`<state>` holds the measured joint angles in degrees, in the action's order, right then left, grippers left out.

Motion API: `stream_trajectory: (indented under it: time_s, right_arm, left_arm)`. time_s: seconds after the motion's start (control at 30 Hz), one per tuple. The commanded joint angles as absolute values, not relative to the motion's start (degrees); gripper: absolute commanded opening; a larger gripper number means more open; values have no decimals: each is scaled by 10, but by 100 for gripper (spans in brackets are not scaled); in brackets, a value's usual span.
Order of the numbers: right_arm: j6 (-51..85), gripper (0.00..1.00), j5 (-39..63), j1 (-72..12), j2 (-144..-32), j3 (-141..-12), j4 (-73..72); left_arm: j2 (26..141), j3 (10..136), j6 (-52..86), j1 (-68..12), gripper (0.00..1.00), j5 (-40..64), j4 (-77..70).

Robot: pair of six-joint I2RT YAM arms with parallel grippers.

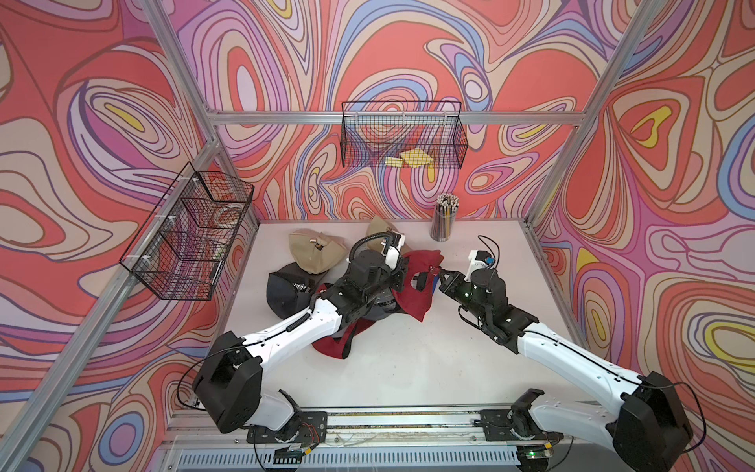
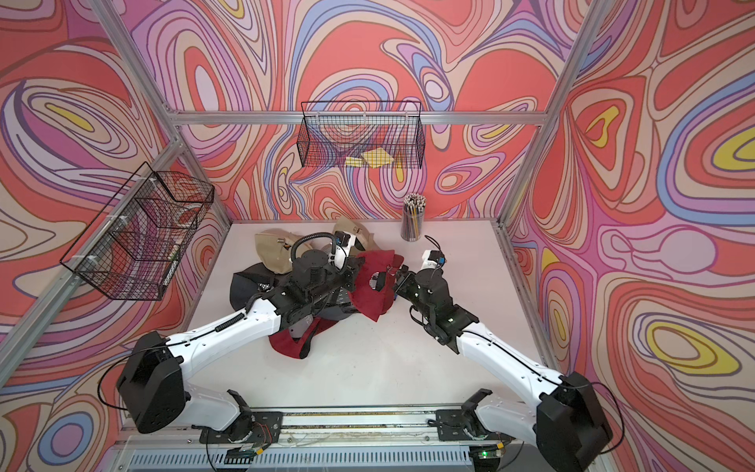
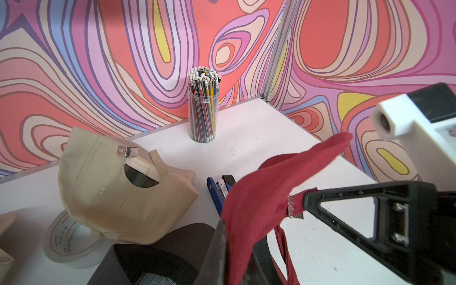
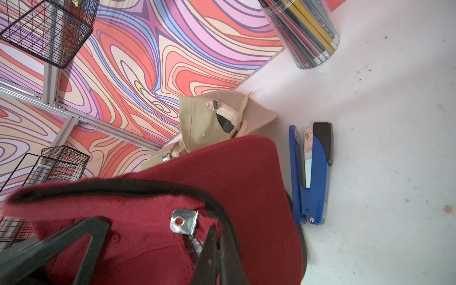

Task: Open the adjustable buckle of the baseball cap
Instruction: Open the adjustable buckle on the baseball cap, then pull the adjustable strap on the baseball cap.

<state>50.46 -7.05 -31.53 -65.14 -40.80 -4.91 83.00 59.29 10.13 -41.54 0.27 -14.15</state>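
Note:
A red baseball cap (image 1: 421, 294) (image 2: 374, 286) is held up between my two grippers over the middle of the table. Its small silver buckle (image 4: 183, 220) (image 3: 291, 206) sits on the back strap and looks closed. My right gripper (image 4: 214, 229) (image 1: 443, 276) is shut on the strap end right beside the buckle. On the opposite side, my left gripper (image 3: 240, 232) (image 1: 402, 273) is shut on the cap's red cloth. The left wrist hides its fingers in both top views.
Two beige caps (image 1: 314, 253) (image 3: 118, 192), a black cap (image 1: 286, 292) and another red cap (image 1: 343, 339) lie around the left arm. A blue stapler (image 4: 311, 172), a tape roll (image 3: 66, 239) and a pencil cup (image 1: 445, 218) stand nearby. Wire baskets (image 1: 402, 135) hang on the walls.

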Motion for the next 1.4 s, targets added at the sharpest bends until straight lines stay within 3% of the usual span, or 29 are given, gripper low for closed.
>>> stream_trajectory:
  time_s: [0.0,0.13,0.2,0.27,0.8,1.37]
  right_arm:
    - [451,7,-76,-312,-634,-409,-13]
    - [385,50,-37,-312,-625,-437,24]
    - [359,59,-20,-311,-615,-441,32]
    - [329,63,5,-306,-609,-447,42]
    - [193,56,355,-157,-636,-464,50]
    - [165,44,414,-150,-657,-445,29]
  left_arm:
    - [817,622,111,-406,0,-3,-143]
    - [827,633,117,-402,0,6,-132]
    - [831,636,121,-399,0,9,-130]
    - [834,638,127,-394,0,16,-127]
    - [830,668,197,-365,0,123,-50]
    - [812,652,260,-363,0,197,-56]
